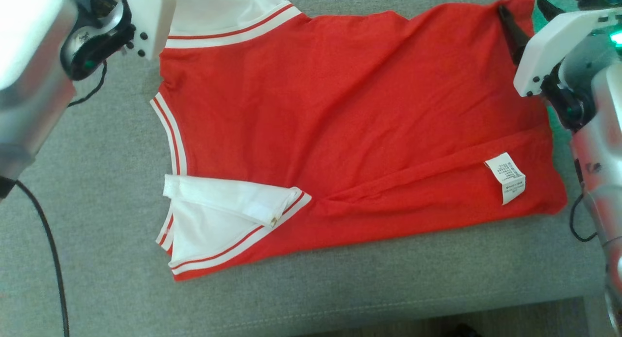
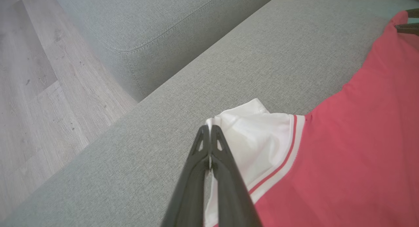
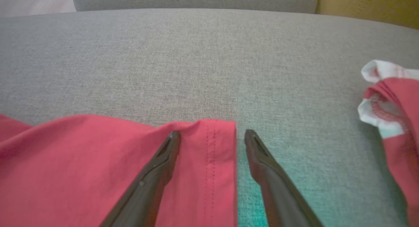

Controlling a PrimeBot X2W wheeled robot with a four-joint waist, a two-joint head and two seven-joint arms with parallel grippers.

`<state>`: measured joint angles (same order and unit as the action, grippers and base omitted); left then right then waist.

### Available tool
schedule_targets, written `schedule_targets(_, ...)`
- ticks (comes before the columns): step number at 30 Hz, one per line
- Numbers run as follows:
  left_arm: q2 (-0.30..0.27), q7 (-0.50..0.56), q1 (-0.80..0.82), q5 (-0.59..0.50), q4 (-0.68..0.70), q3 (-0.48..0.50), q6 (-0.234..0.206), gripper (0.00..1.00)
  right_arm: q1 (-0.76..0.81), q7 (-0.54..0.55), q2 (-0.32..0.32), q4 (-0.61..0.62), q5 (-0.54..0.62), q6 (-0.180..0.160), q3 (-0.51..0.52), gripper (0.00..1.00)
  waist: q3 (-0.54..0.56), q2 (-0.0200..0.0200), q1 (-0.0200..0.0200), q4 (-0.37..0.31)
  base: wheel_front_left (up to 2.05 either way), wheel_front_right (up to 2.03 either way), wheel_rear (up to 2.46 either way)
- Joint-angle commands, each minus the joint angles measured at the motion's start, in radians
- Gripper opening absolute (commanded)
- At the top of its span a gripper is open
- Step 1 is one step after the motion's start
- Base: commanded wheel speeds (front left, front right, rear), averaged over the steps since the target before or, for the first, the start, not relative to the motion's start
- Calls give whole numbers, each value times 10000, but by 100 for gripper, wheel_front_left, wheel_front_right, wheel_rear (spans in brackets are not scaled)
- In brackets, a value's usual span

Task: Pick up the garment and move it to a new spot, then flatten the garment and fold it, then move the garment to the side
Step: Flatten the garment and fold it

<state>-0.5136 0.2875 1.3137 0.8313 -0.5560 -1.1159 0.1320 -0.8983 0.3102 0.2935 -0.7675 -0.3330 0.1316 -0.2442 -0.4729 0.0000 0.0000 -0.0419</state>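
The garment (image 1: pixel 350 133) is a red shirt with white, red-striped sleeves, spread on a grey sofa cushion (image 1: pixel 97 205) with its care label facing up. My left gripper (image 2: pixel 209 128) is shut on the edge of the far white sleeve (image 2: pixel 258 138), and a sliver of white cloth shows between its fingers. In the head view that wrist (image 1: pixel 141 16) hangs over the same sleeve (image 1: pixel 223 11) at the upper left. My right gripper (image 3: pixel 212 135) is open at the shirt's hem corner (image 3: pixel 216 145), one finger resting on the red cloth, the other on bare cushion. It stands at the garment's upper right corner (image 1: pixel 527 13).
The near sleeve (image 1: pixel 228 215) lies folded over onto the shirt. The cushion's front edge (image 1: pixel 388 308) runs along the bottom, with floor beyond. A wood floor (image 2: pixel 39 89) and a second grey cushion (image 2: pixel 147 24) lie past the left side. A yellow cushion (image 3: pixel 370 4) sits behind.
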Motion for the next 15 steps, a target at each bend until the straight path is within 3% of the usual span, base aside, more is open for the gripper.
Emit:
schedule_targets(1,-446,-50,642,83,199,398,-14,0,-198,-121,-85,203,-21,-9,-129,98,-4,0,0,-1,0,0,0)
schedule_targets(6,-464,-79,697,184,200,280,-14,0,-503,-355,-72,-193,-215,-9,-491,83,-17,0,0,16,0,0,0)
schedule_targets(9,-465,-87,734,242,177,203,-14,0,-668,-472,-57,-400,-318,-9,-671,52,-22,0,0,26,0,0,0)
schedule_targets(11,-460,-101,752,275,148,154,-14,0,-742,-543,-47,-526,-390,-9,-785,38,-16,0,0,36,0,0,0)
schedule_targets(13,-472,-138,772,303,117,112,-14,0,-812,-652,-21,-634,-432,-9,-900,11,-5,0,0,40,0,0,0)
schedule_targets(14,-488,-169,787,301,97,91,-14,0,-847,-730,-22,-674,-491,-9,-931,2,2,0,0,40,0,0,0)
schedule_targets(15,-509,-203,800,295,75,67,-14,0,-886,-797,-10,-716,-534,-9,-971,0,11,0,0,38,0,0,0)
